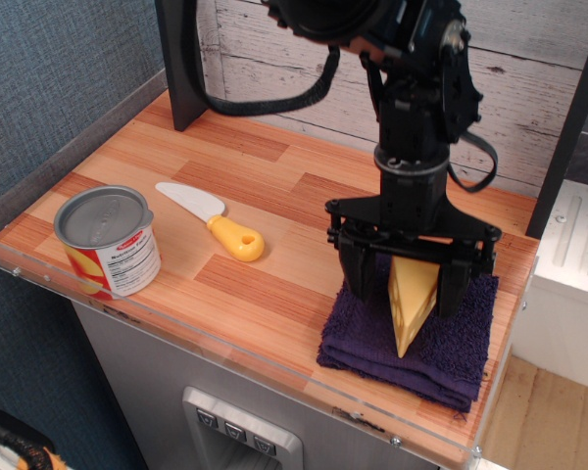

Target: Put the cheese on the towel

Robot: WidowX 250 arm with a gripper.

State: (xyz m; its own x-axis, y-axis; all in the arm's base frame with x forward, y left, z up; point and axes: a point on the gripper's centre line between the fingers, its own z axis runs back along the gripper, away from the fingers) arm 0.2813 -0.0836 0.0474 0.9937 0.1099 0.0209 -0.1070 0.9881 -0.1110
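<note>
While its label stays unreadable, can (pixel 108 241) stands upright.

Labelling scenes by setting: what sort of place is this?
Probably a mock kitchen counter in a lab: wood-pattern countertop edged in clear plastic, with a toy knife, a tin can and toy cheese.

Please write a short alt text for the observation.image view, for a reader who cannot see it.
A black gripper stands over a yellow cheese wedge resting on a folded purple towel, on a wooden counter. To the left lie a toy knife and a can.
</note>
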